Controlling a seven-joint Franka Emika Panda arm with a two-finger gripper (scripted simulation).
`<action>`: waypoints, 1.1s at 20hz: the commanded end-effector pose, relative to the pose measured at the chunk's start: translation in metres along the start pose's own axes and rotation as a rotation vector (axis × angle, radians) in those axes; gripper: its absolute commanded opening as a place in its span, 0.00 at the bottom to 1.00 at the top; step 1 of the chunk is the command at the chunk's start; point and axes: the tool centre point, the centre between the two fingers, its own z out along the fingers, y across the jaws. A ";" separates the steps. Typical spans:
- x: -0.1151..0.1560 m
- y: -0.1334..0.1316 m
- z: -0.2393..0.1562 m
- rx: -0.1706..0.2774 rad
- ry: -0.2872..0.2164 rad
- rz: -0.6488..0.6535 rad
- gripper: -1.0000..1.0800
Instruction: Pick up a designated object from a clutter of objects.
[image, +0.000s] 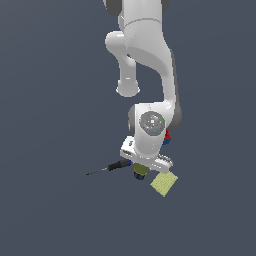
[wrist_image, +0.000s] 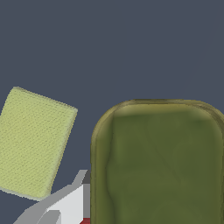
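Observation:
The designated object, an oblong tin (image: 140, 171) with an olive-green top and dark sides, sits directly under my gripper (image: 141, 167) in the exterior view. In the wrist view the tin's green top (wrist_image: 157, 164) fills much of the picture, very close to the camera. The hand is low over the tin and covers most of it. The fingertips do not show clearly, so I cannot tell whether the jaws are open or shut on the tin. The rest of the clutter of objects lies around it.
A black-handled screwdriver (image: 109, 168) lies beside the tin toward the exterior view's left. A flat pale yellow-green square (image: 164, 184) lies toward the right and also shows in the wrist view (wrist_image: 34, 142). A red and blue piece (image: 168, 136) peeks from behind the wrist.

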 end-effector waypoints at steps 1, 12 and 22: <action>0.006 0.006 -0.011 0.002 0.005 0.001 0.00; 0.042 0.067 -0.093 0.003 0.004 0.001 0.00; 0.085 0.135 -0.187 0.003 0.004 0.001 0.00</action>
